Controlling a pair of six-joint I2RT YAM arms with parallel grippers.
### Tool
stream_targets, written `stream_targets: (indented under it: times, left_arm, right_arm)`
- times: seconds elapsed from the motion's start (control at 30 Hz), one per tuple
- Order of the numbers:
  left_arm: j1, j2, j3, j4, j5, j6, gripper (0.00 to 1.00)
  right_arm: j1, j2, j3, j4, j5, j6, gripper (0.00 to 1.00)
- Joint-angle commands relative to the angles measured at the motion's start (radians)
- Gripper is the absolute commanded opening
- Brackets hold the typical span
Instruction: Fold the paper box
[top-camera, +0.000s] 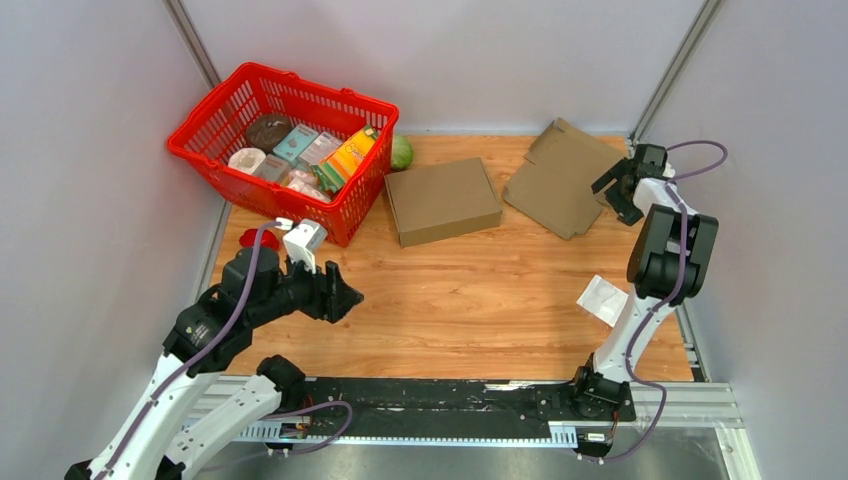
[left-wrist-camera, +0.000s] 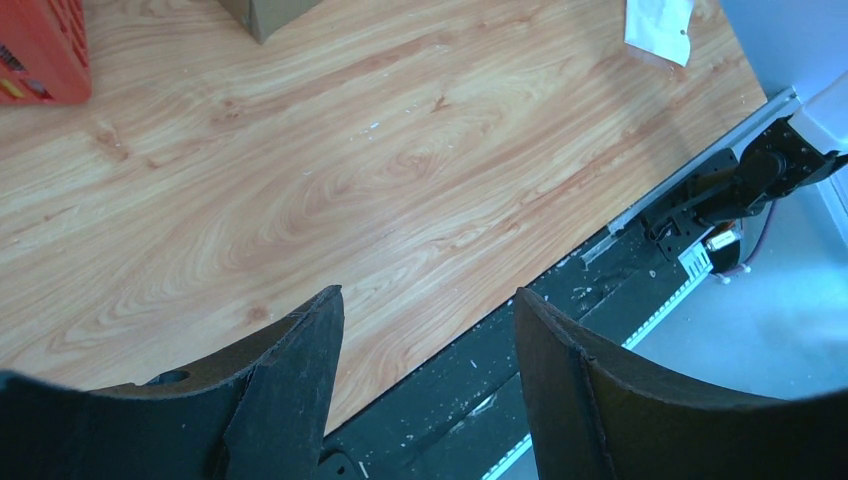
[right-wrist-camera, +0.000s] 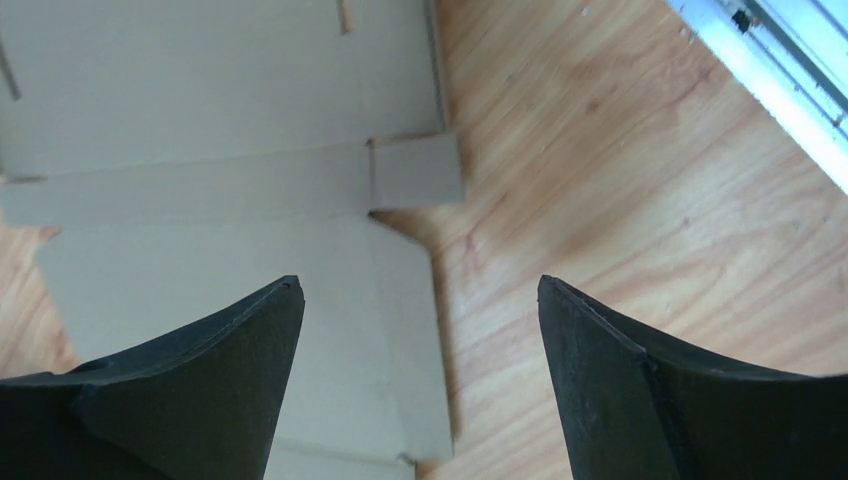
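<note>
Hovering with both fingers spread wide, the right pincer is gripping nothing and touching nothing. Its wrist view is showing the gap between the fingers lying over the near edge of the flat cardboard blank and the bare wood beside it.

The blank, which is the task's thing, is lying unfolded at the far right corner of the desk. Every panel and small side tab that is showing is lying flat. Judging from this, the folding is not yet beginning: raising the walls, tucking the tabs and closing the lid are all remaining.

The left pincer is standing partly open and empty. It is hanging above bare wood at the near left, well apart from the blank.

Further out, 1 closed brown box is sitting at the far middle of the desk, between the blank and the red basket of packaged goods. Whether it is a finished example of the same task is not showing. A green round thing is resting just beside the basket's far corner, and a white packet is lying near the right arm.
</note>
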Motion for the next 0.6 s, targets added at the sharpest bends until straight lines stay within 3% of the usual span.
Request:
stream_targets:
  times: [0.0, 0.3, 0.4, 0.53, 0.57]
  left_arm:
    - [0.000, 0.013, -0.022, 0.066, 0.036, 0.012, 0.71]
    - [0.002, 0.084, -0.033, 0.109, 0.049, 0.018, 0.70]
    - [0.002, 0.093, -0.033, 0.111, 0.041, 0.015, 0.70]
    - [0.002, 0.095, -0.033, 0.105, 0.033, -0.008, 0.69]
    - [-0.001, 0.088, -0.033, 0.103, 0.036, -0.023, 0.69]
  right_arm:
    - [-0.019, 0.083, 0.118, 0.072, 0.081, 0.017, 0.88]
    - [-0.020, 0.317, 0.362, 0.017, 0.182, 0.061, 0.70]
    - [-0.019, 0.363, 0.416, 0.023, 0.213, 0.063, 0.56]
    - [-0.019, 0.417, 0.520, -0.013, 0.306, 0.034, 0.25]
    - [-0.017, 0.412, 0.532, -0.029, 0.328, 0.025, 0.22]
